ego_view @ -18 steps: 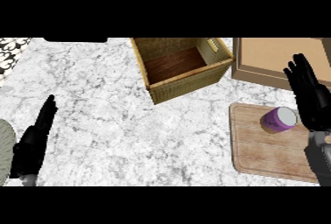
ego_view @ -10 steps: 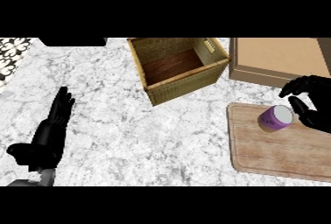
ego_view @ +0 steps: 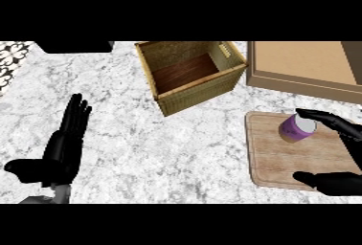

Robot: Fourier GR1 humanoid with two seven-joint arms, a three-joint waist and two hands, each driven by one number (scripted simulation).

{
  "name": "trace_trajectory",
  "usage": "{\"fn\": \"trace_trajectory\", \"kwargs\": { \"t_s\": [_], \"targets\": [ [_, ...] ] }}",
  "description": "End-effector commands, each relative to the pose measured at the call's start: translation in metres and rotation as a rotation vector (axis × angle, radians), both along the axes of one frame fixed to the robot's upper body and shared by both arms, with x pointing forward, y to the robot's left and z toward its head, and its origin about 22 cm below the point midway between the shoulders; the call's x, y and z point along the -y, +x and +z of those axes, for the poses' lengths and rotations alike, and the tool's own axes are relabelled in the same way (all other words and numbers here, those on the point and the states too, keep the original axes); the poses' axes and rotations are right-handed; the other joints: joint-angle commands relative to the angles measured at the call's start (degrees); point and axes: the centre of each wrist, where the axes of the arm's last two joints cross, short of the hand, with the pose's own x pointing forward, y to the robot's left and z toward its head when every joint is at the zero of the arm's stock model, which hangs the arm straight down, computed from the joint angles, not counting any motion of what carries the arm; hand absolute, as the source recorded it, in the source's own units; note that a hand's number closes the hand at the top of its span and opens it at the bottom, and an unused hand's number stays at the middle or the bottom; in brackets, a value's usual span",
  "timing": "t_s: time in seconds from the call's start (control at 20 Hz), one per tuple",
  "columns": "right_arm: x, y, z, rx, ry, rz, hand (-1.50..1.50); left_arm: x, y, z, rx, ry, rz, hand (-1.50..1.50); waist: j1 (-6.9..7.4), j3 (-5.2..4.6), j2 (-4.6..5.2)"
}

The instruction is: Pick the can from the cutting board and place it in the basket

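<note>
A purple can stands on the cutting board, right of frame. The right hand spreads wide around it. The basket sits upper centre. The left hand rests straight-fingered, lower left.

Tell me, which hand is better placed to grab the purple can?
Right. The right hand is over the cutting board, fingers arched beside the can and thumb spread wide. The left hand rests open at the counter's far left, nearer than the basket, well away from the can.
</note>
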Motion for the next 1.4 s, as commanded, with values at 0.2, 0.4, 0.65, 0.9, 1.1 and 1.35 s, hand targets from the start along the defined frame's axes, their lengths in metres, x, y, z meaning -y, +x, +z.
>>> {"fn": "trace_trajectory", "kwargs": {
  "t_s": [0.2, 0.4, 0.65, 0.9, 1.1, 1.35],
  "targets": [
    [0.042, -0.006, 0.101, 0.059, -0.505, -0.393, -1.50, 0.003, 0.004, 0.003, 0.004, -0.006, -0.006, 0.00, -0.28, -0.18, 0.05],
    [0.043, -0.007, 0.147, -0.067, -0.786, -0.329, -1.50, 0.001, 0.009, -0.003, 0.006, -0.010, -0.004, 0.00, 0.34, -0.19, 0.33],
    [0.037, -0.011, 0.178, -0.222, -0.837, -0.178, -1.50, 0.010, 0.003, -0.003, 0.006, -0.021, -0.018, 0.00, 1.01, 0.00, 0.22],
    [0.029, 0.001, 0.167, -0.277, -0.811, -0.143, -1.50, 0.013, 0.000, -0.007, 0.002, -0.007, -0.035, 0.00, 1.76, 0.08, 0.42],
    [0.010, 0.001, 0.169, -0.280, -0.872, -0.200, -1.50, 0.012, -0.001, 0.015, -0.006, -0.027, -0.036, 0.00, 1.94, 0.09, 0.39],
    [0.007, 0.026, 0.144, -0.304, -0.944, -0.248, -1.50, 0.001, 0.007, 0.011, 0.017, -0.015, -0.025, 0.00, 2.49, 0.10, 0.57]
  ]
}}
